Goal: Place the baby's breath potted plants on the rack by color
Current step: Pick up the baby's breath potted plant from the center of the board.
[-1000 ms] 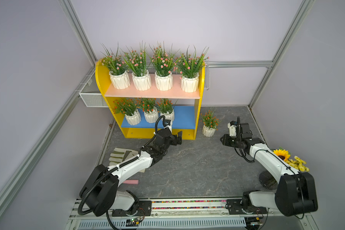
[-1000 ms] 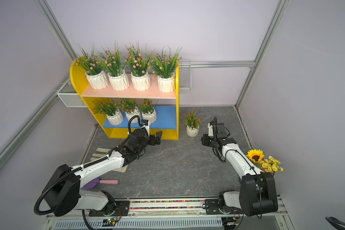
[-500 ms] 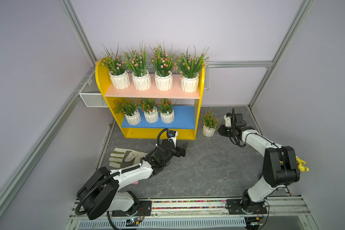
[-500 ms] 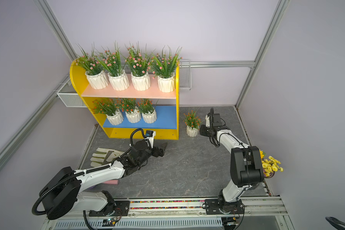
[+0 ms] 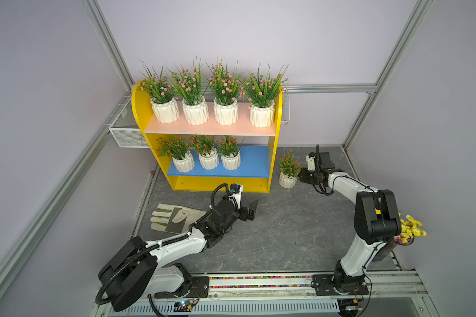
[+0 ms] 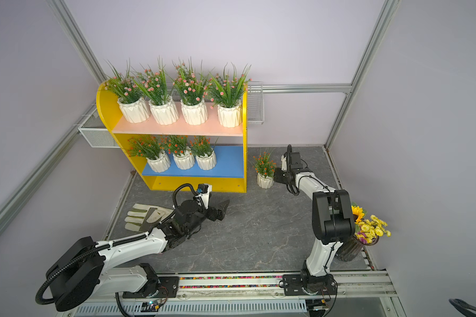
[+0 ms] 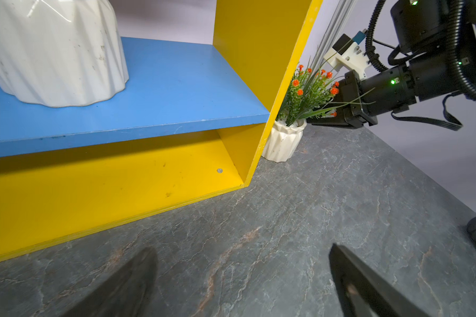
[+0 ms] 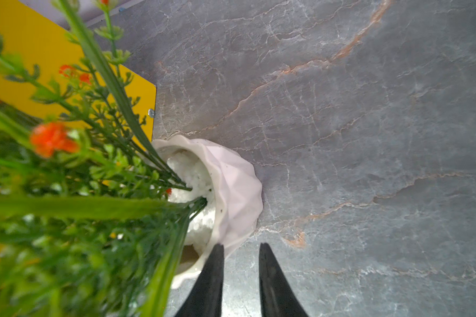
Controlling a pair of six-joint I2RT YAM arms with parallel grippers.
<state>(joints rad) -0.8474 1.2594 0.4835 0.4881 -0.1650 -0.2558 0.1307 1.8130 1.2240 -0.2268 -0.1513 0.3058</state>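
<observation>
The rack (image 5: 138, 109) stands at the back left in both top views. Several pink-flowered plants (image 5: 226, 109) line its pale pink upper board. Three orange-flowered plants (image 5: 209, 160) sit on the left of its blue lower board (image 7: 176, 82). One more orange-flowered plant (image 5: 287, 175) (image 6: 265, 175) (image 7: 283, 140) stands on the table just right of the rack. My right gripper (image 5: 300, 174) (image 8: 239, 245) is at that pot's rim (image 8: 234, 192), open only a narrow gap, with bare table between its fingers. My left gripper (image 5: 252, 210) (image 7: 242, 249) is wide open over the table before the rack.
A work glove (image 5: 173, 216) lies flat left of my left arm. A vase of yellow flowers (image 6: 368, 230) stands at the right edge behind my right arm. White wire mesh baskets (image 5: 124, 134) (image 6: 254, 104) hang on the walls beside the rack.
My left gripper drew back from the lower shelf toward the table's front. My right arm reached forward to the loose orange plant and its jaws narrowed.
</observation>
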